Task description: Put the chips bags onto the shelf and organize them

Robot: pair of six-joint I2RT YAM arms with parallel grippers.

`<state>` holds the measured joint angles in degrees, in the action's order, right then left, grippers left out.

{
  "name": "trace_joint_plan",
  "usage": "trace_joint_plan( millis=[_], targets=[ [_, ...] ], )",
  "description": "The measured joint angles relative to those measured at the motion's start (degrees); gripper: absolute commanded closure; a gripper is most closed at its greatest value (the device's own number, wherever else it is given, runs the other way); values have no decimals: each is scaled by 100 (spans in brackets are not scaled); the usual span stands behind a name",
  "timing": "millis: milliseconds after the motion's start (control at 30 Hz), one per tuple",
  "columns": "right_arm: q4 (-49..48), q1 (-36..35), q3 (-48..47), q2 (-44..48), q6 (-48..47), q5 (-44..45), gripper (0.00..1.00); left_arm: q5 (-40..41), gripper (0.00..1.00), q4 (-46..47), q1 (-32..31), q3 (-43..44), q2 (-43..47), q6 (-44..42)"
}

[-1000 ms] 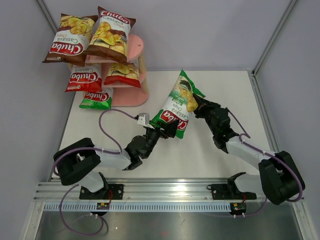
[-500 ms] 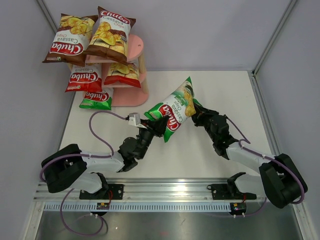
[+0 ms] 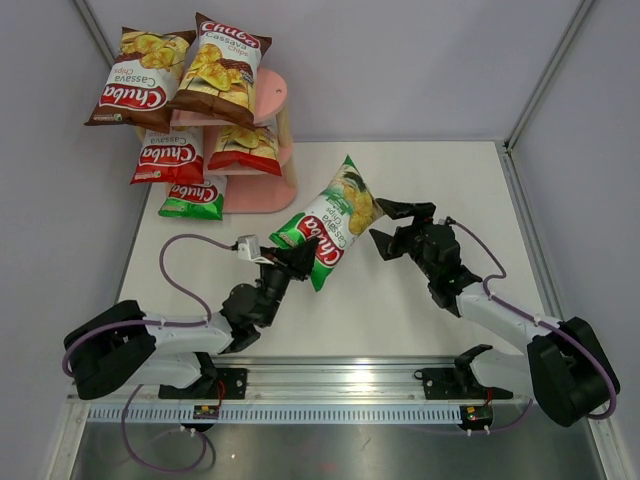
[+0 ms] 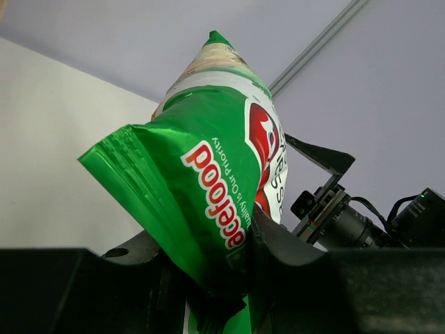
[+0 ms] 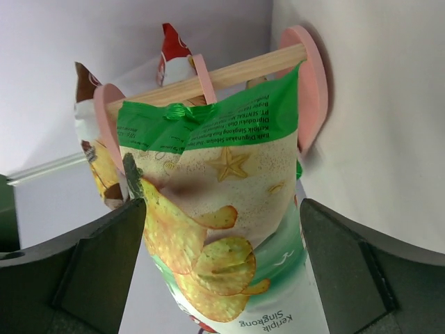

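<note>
A green chips bag [image 3: 328, 218] hangs tilted over the table's middle, and my left gripper [image 3: 300, 256] is shut on its lower crimped end. The left wrist view shows that end [image 4: 208, 174] pinched between the jaws of my left gripper [image 4: 240, 261]. My right gripper [image 3: 391, 227] stands open just right of the bag, apart from it. Its wrist view shows the bag's upper part [image 5: 229, 209] between the spread fingers of my right gripper [image 5: 222, 209]. The pink shelf [image 3: 272, 95] at the back left carries two brown bags [image 3: 222, 65] on top, two red-white bags [image 3: 170, 155] in the middle and a green bag [image 3: 193, 197] at the bottom.
White walls close the table on the left, back and right. The shelf's pink boards [image 5: 313, 76] and a wooden post [image 5: 229, 69] lie behind the held bag in the right wrist view. Purple cables loop beside both arms near the front rail [image 3: 340, 375].
My left gripper shut on the bag's lower end, then my right gripper opened and let go of its top. The left arm drew the bag left.
</note>
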<state>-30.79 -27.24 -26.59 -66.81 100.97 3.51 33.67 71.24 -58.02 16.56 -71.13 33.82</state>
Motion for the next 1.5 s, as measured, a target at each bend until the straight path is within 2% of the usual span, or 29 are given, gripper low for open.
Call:
trace_joint_plan(
  millis=[133,300,633,800,1067,1500],
  targets=[
    [756,151,-341,129,-673,-144,1,184,87,-11,74,-229,310,315],
    [1554,411,-341,758,-1298,-111,1,509,88,-304,317,-741,946,859],
    [2671,684,-339,1856,-2133,168,1,1106,88,-1788,573,-1399,2468,1624],
    [2922,710,-339,2022,-2328,302,1,1239,88,-2256,715,-1408,2889,1779],
    [3064,723,-339,2079,-2428,315,0,1246,88,-3141,1423,-1408,3558,2214],
    [3257,730,-343,2218,-2490,442,1,1213,90,-3648,1515,-1408,3554,2765]
  ],
)
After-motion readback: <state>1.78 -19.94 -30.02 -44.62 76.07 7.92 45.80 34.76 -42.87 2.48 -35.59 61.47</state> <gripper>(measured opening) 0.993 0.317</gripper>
